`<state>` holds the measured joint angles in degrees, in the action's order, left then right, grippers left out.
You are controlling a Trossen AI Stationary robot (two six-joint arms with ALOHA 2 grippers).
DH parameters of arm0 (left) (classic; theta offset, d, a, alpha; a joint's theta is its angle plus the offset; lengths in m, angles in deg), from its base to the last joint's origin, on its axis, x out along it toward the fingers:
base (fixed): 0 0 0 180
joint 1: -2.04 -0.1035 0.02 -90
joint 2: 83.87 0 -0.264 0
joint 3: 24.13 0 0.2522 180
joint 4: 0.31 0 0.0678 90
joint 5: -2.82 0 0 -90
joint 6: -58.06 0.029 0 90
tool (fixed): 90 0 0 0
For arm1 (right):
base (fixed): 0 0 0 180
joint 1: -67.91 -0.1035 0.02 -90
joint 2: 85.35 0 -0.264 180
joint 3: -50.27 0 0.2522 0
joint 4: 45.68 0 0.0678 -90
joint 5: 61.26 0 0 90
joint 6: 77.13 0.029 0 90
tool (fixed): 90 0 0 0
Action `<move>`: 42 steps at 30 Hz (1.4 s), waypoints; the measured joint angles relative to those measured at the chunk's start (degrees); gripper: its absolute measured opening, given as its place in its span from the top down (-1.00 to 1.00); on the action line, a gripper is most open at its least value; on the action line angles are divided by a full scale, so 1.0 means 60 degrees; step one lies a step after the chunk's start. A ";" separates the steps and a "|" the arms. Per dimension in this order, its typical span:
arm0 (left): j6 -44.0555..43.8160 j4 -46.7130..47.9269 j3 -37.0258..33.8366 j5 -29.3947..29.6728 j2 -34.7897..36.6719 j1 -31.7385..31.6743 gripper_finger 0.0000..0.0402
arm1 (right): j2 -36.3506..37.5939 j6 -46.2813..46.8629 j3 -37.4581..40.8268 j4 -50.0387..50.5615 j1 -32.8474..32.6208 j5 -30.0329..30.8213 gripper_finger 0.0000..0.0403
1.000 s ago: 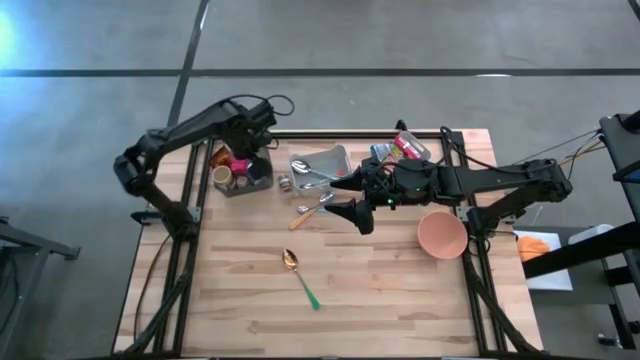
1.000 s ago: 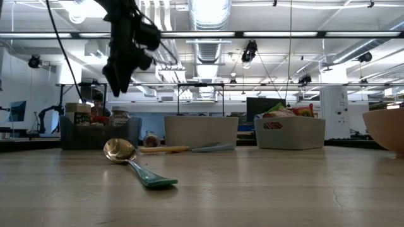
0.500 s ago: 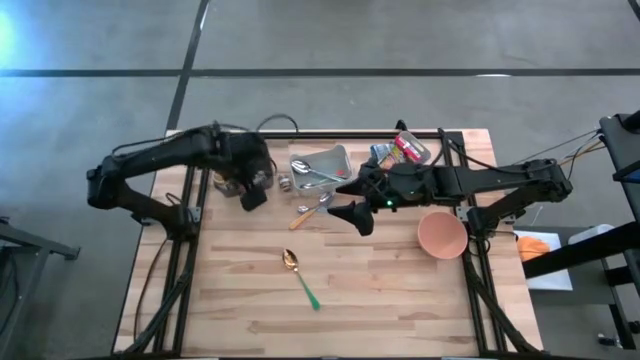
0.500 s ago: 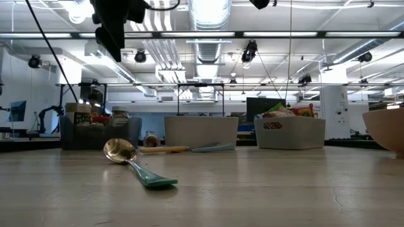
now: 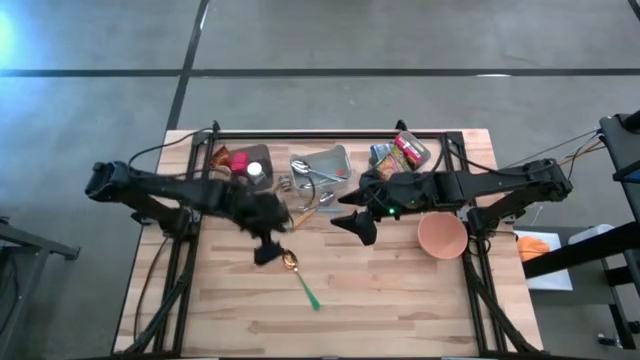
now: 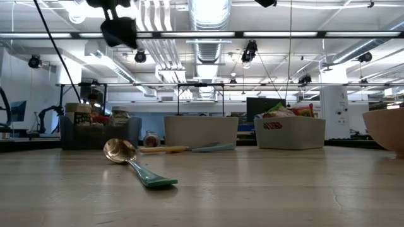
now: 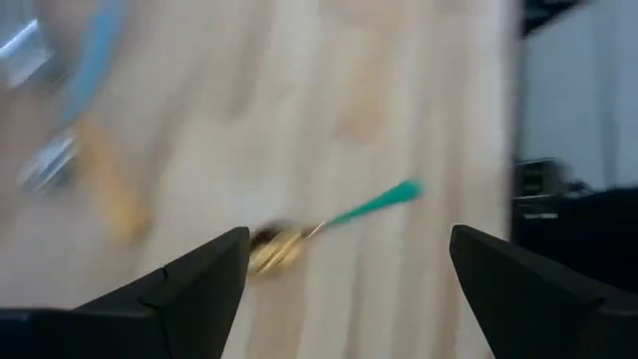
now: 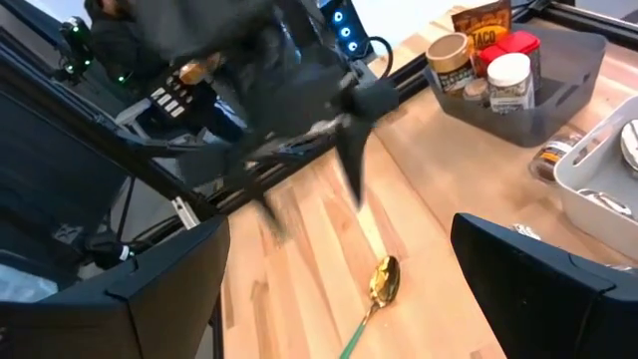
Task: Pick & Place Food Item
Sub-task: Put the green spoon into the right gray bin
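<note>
The food items stand in two bins at the table's far edge. Jars and a taco packet (image 8: pixel 486 25) fill a grey bin (image 5: pixel 240 166) on the left. Snack packets (image 5: pixel 405 148) fill a white bin (image 6: pixel 290 133) on the right. My left gripper (image 5: pixel 267 247) hangs open and blurred above the table's middle, beside the gold bowl of a green-handled spoon (image 5: pixel 299 276) that lies flat on the wood. My right gripper (image 5: pixel 353 221) hangs open in the air right of the middle, its fingers holding nothing.
A grey tray (image 5: pixel 322 166) with metal cutlery sits between the bins, and a wooden-handled utensil (image 5: pixel 306 212) lies in front of it. A pink bowl (image 5: pixel 442 236) stands at the right edge. The near half of the wooden table (image 5: pixel 400 300) is bare except for the green-handled spoon.
My left gripper has swung from above the grey bin at the far left toward the near edge and the table's middle, turning as it went. It now hangs beside the spoon and has stayed open with nothing in it. Nothing on the table has moved.
</note>
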<state>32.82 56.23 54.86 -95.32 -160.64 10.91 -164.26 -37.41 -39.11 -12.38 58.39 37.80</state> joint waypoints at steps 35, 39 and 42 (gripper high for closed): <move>0.5059 -0.5342 -0.2548 0.0333 -0.3106 0.1635 -0.74 | -0.0154 0.0562 0.0000 0.0711 -0.0495 -0.0011 -0.87; 0.5673 -0.5179 -0.2407 0.0318 -0.3638 0.1630 -0.74 | -0.0154 0.0533 0.0000 0.0719 -0.0491 -0.0011 -0.87; 0.5957 -0.5073 -0.2357 0.0259 -0.3949 0.1616 -0.74 | -0.0154 0.0533 0.0000 0.0737 -0.0491 -0.0015 -0.87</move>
<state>68.56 25.80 40.72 -93.77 -184.34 20.60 -165.19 -34.21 -39.11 -7.96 55.45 37.71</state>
